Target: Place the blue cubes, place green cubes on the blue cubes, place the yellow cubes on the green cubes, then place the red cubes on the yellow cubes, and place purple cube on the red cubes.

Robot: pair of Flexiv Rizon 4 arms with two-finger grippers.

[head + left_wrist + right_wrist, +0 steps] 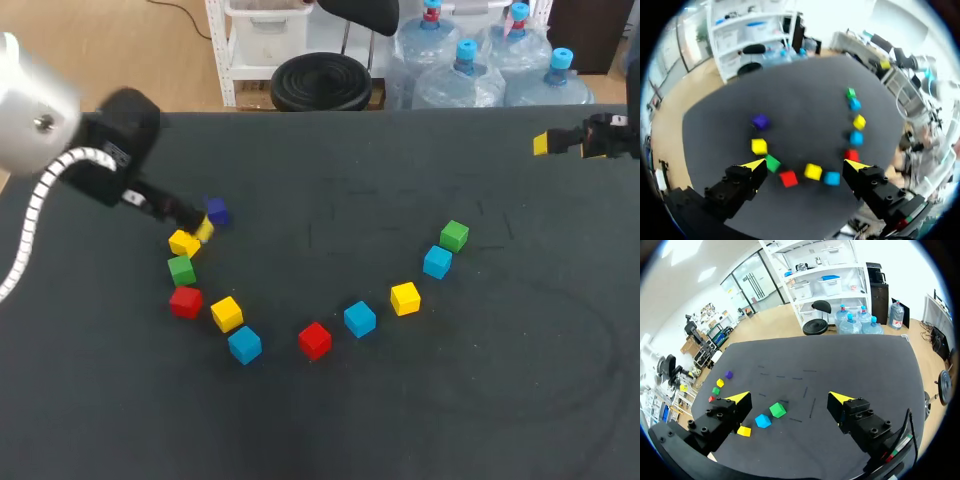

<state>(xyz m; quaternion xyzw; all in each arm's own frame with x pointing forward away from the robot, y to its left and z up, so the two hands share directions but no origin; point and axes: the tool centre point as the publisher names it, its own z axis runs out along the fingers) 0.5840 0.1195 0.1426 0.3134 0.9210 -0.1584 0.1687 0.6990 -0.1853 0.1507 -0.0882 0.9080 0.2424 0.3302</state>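
Eleven cubes lie in a loose arc on the dark table point(330, 420). From the left they are a purple cube point(217, 211), yellow point(184, 243), green point(181, 269), red point(185, 301), yellow point(227, 313) and blue point(244, 345). A red cube point(315, 340), blue point(360, 319), yellow point(405, 298), blue point(437, 262) and green point(454, 236) follow. My left gripper point(198, 224) hangs open above the arc's left end. In its wrist view the gripper point(805, 165) holds nothing, with the green cube point(772, 163) by one fingertip. My right gripper point(562, 143) stands open at the far right edge and is empty point(790, 399).
In the right wrist view a green cube point(777, 410), a blue cube point(762, 420) and a yellow cube point(744, 431) lie ahead of the gripper. Bare tabletop point(330, 180) stretches inside the arc toward the back. Faint chalk marks point(330, 215) show there.
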